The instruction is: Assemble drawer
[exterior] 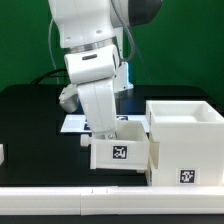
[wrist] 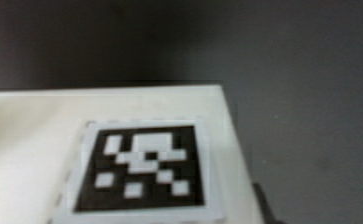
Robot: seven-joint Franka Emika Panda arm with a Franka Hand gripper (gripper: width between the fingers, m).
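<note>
Green backdrop behind, black desk (exterior: 30, 135) across the exterior view, with a pale strip along its near edge. Arm (exterior: 95, 55) comes down mid-frame. End effector (exterior: 104, 130) sits at the tray's (exterior: 135, 150) open top, over the corner on the exterior view's left. Its fingertips are hidden by the wrist body and the tray wall, so I cannot tell whether it is wide or narrow, but it is holding the tray.

The tray is held upright above the desk, near its front, with the tray tag (exterior: 120, 153) facing the camera. Casing (exterior: 185, 125) is on the exterior view's right, open top up, with the casing tag (exterior: 187, 176) low on its front face. The tray's edge is just beside the casing's wall; touching or not, cannot tell. Marker board (exterior: 70, 123) lies flat behind the arm. A small white piece (exterior: 2, 153) is cut off at the exterior view's left edge, well apart from the tray. Bare desk lies open between that piece and the tray. The casing runs close to the frame edge on the exterior view's right.

Wrist view is blurred. White face (wrist: 71, 115) fills much of the frame, carrying a tag (wrist: 146, 168); tray or casing, cannot tell. Two straight edges of the face meet at a corner, with dark surface beyond. No fingers are clearly seen.
</note>
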